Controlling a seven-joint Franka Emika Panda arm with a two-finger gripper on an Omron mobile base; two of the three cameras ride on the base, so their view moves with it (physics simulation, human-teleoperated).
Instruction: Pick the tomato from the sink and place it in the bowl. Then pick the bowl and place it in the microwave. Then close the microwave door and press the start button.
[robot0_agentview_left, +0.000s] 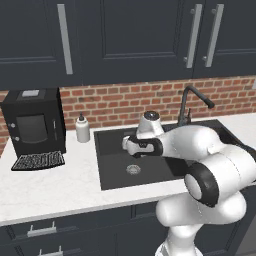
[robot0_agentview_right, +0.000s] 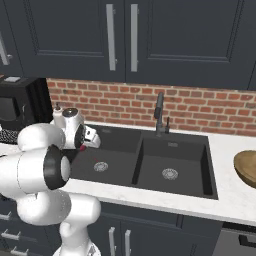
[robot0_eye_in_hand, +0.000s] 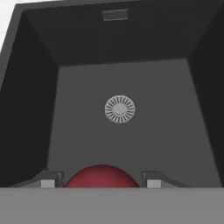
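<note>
The pincer (robot0_eye_in_hand: 100, 180) hangs above the left basin of the sink (robot0_agentview_right: 145, 150), its two tips standing one on each side of the tomato (robot0_eye_in_hand: 101, 176); whether the tips touch the red skin I cannot tell, so clamped or merely apart around it stays unsettled; the tomato sits between them, above the basin floor, with the drain (robot0_eye_in_hand: 120, 109) beyond it and bare grey floor all round up to the steep dark walls.

From the right base camera a small speck of red (robot0_agentview_right: 83, 147) shows just under the hand, above the left basin; the dividing wall between the basins lies to its right, and the second basin beyond; the faucet (robot0_agentview_right: 159, 114) stands at the back rim, well apart from the hand; the bowl (robot0_agentview_right: 246, 167) rests on the desk (robot0_agentview_right: 227, 200) right of the sink, cut off by the frame edge.

From the left base camera the arm's bulk covers the right part of the sink; the coffee machine (robot0_agentview_left: 34, 127) and a white bottle (robot0_agentview_left: 82, 128) stand on the desk left of the sink, with open desk in front of them.
</note>
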